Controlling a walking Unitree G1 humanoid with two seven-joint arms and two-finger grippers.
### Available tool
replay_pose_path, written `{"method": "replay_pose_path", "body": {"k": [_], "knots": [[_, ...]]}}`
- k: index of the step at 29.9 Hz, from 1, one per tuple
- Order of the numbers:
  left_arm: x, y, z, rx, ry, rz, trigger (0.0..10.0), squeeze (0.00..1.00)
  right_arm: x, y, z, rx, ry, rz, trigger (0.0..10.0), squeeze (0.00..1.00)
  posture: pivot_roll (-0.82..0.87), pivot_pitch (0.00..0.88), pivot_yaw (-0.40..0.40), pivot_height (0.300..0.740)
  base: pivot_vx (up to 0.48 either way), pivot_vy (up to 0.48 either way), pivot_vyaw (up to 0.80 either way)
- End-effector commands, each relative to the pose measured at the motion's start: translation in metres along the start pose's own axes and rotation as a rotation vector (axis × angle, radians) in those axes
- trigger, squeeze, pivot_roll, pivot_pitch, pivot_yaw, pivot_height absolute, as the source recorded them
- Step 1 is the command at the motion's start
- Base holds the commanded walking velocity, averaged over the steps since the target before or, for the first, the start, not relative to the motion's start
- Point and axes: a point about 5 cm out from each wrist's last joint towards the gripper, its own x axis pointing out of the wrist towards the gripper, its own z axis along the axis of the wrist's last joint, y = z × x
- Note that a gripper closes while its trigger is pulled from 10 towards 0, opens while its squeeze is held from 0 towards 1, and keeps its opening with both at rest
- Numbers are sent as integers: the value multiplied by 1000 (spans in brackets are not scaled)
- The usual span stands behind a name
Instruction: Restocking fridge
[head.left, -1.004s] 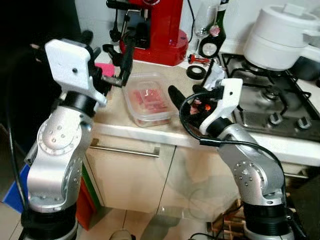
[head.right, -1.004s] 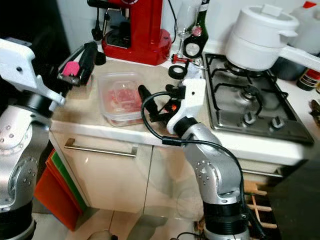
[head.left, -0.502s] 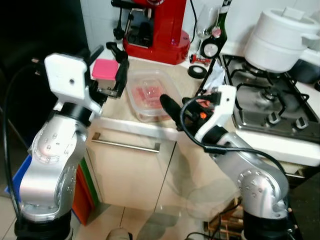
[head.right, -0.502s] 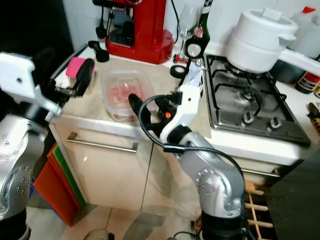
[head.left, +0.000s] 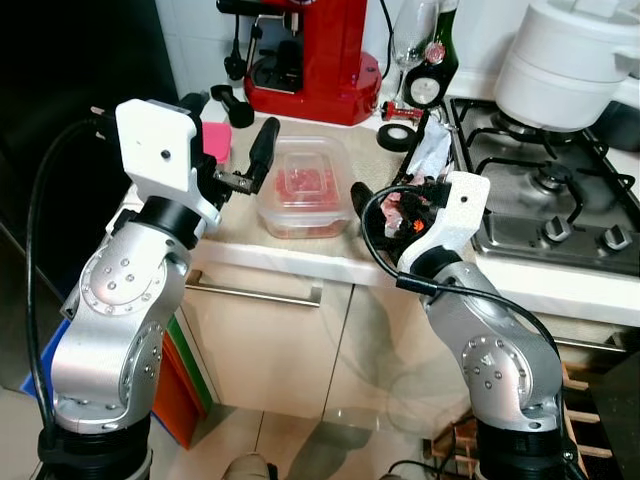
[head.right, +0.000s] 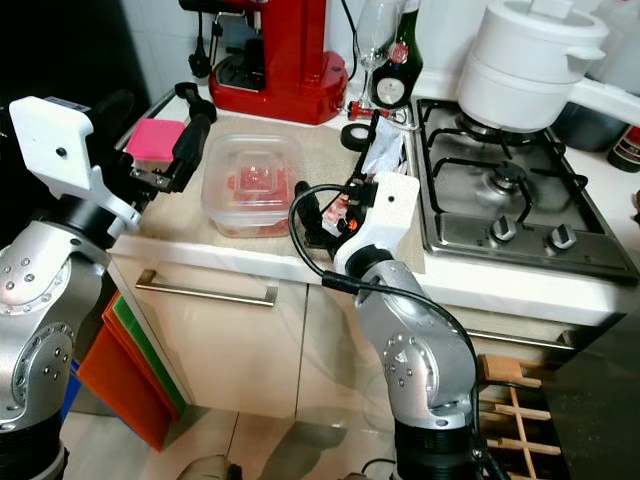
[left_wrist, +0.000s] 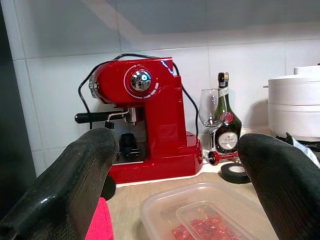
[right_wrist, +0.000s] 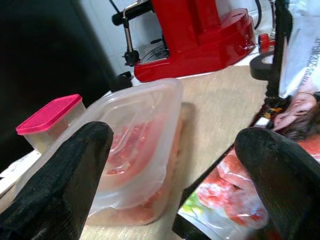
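Note:
A clear plastic tub (head.left: 303, 185) of red food sits on the counter (head.left: 232, 232) near the front edge. Its lid shows low in the left wrist view as tub (left_wrist: 200, 220). Left of it stands a small pink-lidded box (head.left: 212, 140). My left gripper (head.left: 232, 125) is open, hovering above the counter by the pink box, fingers wide and empty. My right gripper (right_wrist: 175, 142) is open just right of the tub, low over the counter. A printed food packet (right_wrist: 225, 192) lies by its other finger.
At the back stand a red coffee machine (head.left: 310, 60), a wine glass (left_wrist: 210, 107), a dark bottle (left_wrist: 227, 122) and a tape roll (head.left: 400, 137). A gas hob (head.left: 545, 195) with a white pot (head.left: 570, 60) is on the right. Below the counter is a cabinet handle (head.left: 250, 292).
The head view has shifted. My right gripper has barely moved and is still just right of the tub. My left gripper stays near the pink-lidded box.

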Motion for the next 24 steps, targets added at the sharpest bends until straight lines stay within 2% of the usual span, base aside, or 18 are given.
{"method": "replay_pose_path", "body": {"k": [1,2,5,10,18,24], "knots": [[2,-1,2,5,-13,-13,10000,0,-1,3,0,28,-5,-4,10000,0,140,0,-19,711,0,0,0],[2,0,2,1,-9,-4,10000,0,0,4,-3,110,30,1,10000,0,143,0,-22,711,0,0,0],[2,1,2,-2,-10,0,10000,0,1,3,-9,154,66,7,10000,0,147,0,-23,711,0,0,0],[1,3,3,3,-9,10,10000,0,6,4,-15,162,87,20,10000,0,157,0,-23,711,0,0,0],[0,4,6,8,-18,23,10000,0,24,24,-23,191,138,108,10000,0,177,1,-40,711,0,0,0],[-1,4,7,11,-17,27,10000,0,30,27,-30,219,176,109,10000,0,187,6,-45,711,0,0,0]]}}
